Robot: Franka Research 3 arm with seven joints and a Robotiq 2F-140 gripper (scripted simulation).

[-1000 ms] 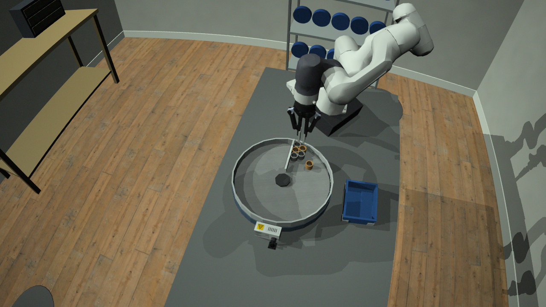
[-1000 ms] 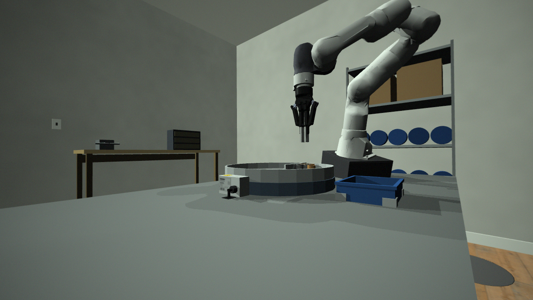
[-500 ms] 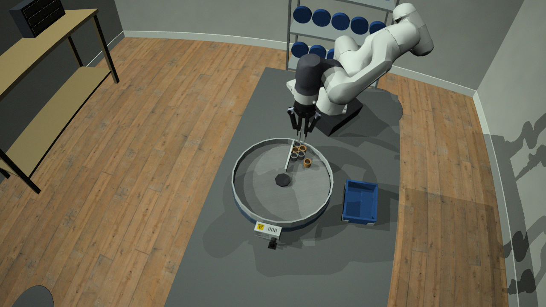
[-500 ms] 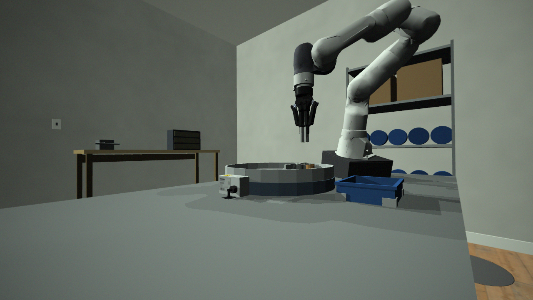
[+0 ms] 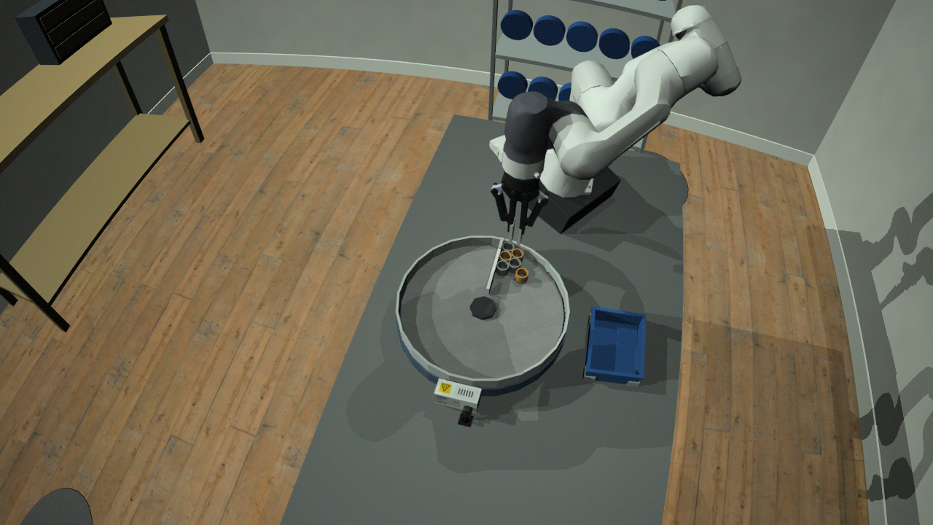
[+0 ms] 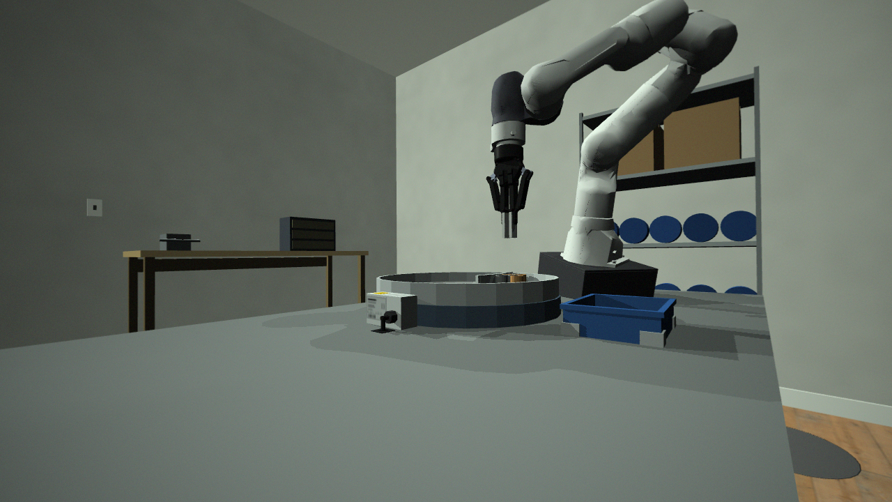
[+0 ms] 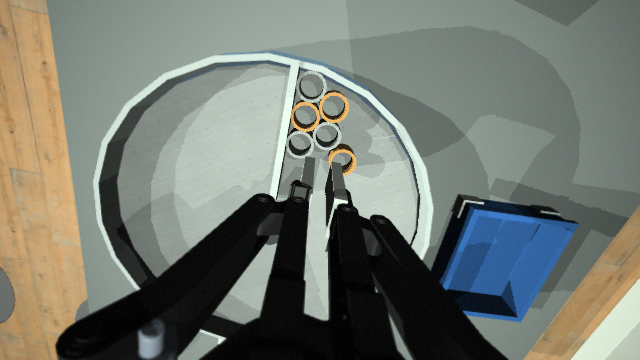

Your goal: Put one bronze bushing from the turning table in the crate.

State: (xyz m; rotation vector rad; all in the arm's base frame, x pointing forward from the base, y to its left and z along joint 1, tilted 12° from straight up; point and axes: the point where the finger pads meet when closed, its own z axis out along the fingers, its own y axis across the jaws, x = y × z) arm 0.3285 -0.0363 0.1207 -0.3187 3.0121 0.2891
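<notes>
The nearest bronze bushing (image 5: 522, 280) (image 6: 517, 278) (image 7: 354, 160) stands upright on the turning table (image 5: 399, 287) (image 6: 467, 293) (image 7: 427, 200), a little apart from the cluster of five others. In that cluster, a left bronze bushing (image 5: 501, 257) (image 7: 293, 117) and a right bronze bushing (image 5: 522, 256) (image 7: 347, 107) are packed in with three grey bushings, all upright beside the straight divider (image 5: 495, 264) (image 7: 285, 135).

The claw (image 5: 516, 240) (image 6: 510, 236) (image 7: 319, 175) is almost fully closed, with a narrow gap between its fingers and nothing held in it. It hangs well above the turning table's rim, pointing straight down. The white arm (image 5: 635, 98) (image 6: 636, 118) rises from a black pedestal (image 5: 587, 212) (image 6: 617, 280), bends sharply at a high elbow, then reaches forward and down to a dark wrist (image 5: 527, 127) (image 6: 508, 96) directly over the claw.

The blue crate (image 5: 641, 345) (image 6: 624, 324) (image 7: 505, 250) sits beside the turning table on the grey tabletop (image 5: 509, 469) (image 6: 311, 406) (image 7: 150, 20), with no bushing inside. A white box (image 5: 456, 394) (image 6: 405, 310) with a yellow warning label adjoins the turning table's outer wall.
</notes>
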